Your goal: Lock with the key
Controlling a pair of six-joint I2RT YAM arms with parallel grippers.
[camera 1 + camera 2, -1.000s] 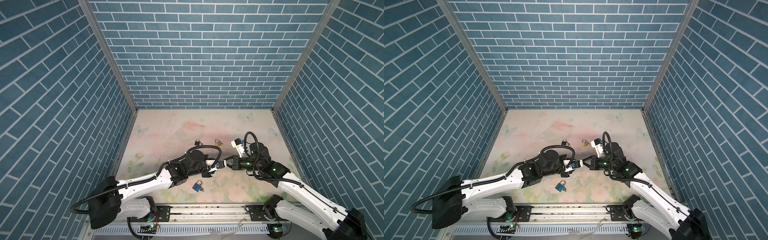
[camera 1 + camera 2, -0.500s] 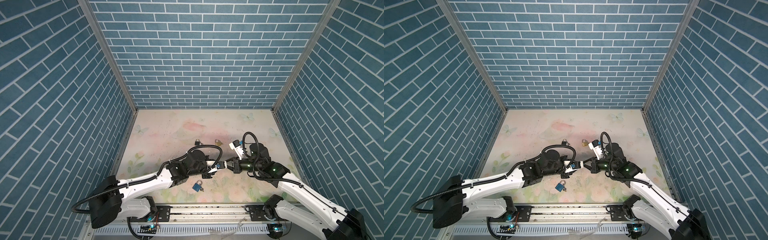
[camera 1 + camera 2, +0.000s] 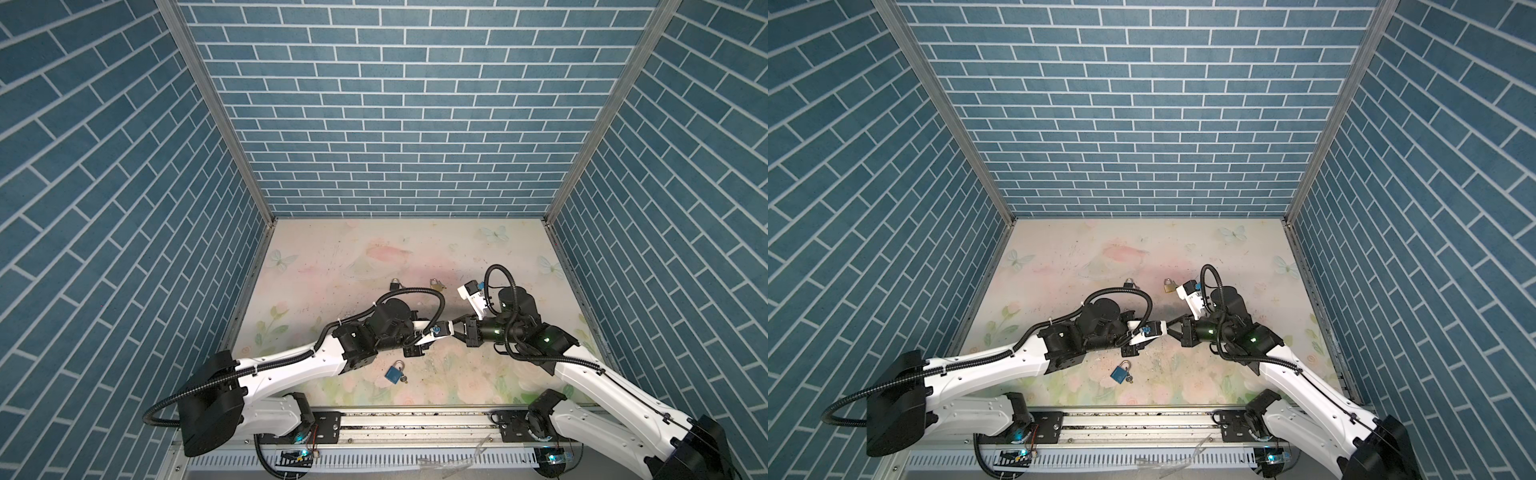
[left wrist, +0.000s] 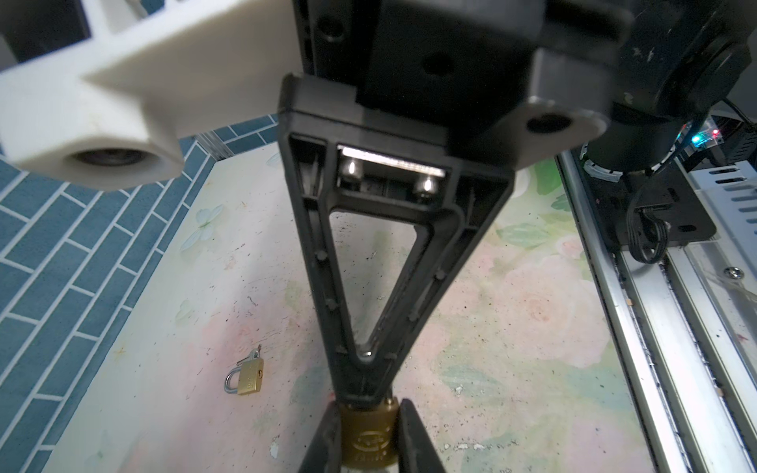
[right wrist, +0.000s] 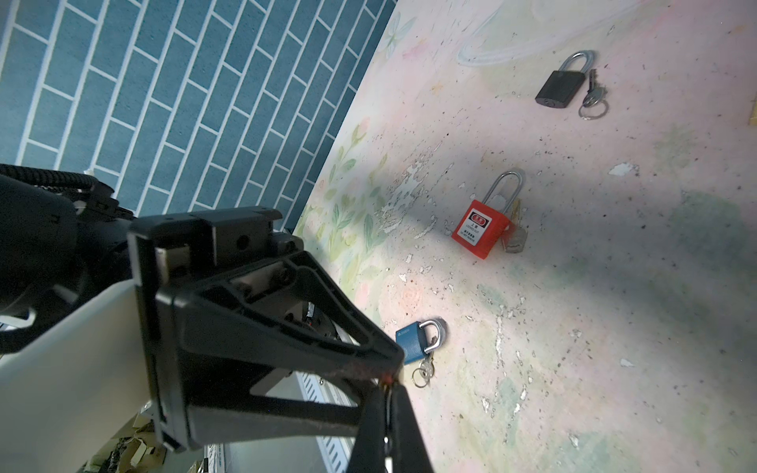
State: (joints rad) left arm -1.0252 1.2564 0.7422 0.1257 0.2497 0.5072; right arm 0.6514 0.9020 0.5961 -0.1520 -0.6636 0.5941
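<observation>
A small brass padlock [image 4: 370, 440] is clamped between the fingers of my left gripper [image 4: 370, 426], which is shut on its body above the table. My right gripper [image 4: 366, 395] meets the lock's end tip to tip. In the right wrist view its fingers [image 5: 370, 426] are pressed together on a thin metal sliver, the key [image 5: 387, 409], most of which is hidden. In both top views the left gripper [image 3: 445, 329] [image 3: 1162, 327] and right gripper [image 3: 457, 329] [image 3: 1173, 328] touch at mid-table, and the held lock is hidden there.
On the table lie a blue padlock [image 3: 395, 372] [image 5: 413, 342] with its key, a red padlock [image 5: 481, 229] with a key, a black padlock [image 3: 395, 284] [image 5: 559, 88] with a key, and a second brass padlock [image 3: 436, 284] [image 4: 250, 374]. Brick walls enclose three sides.
</observation>
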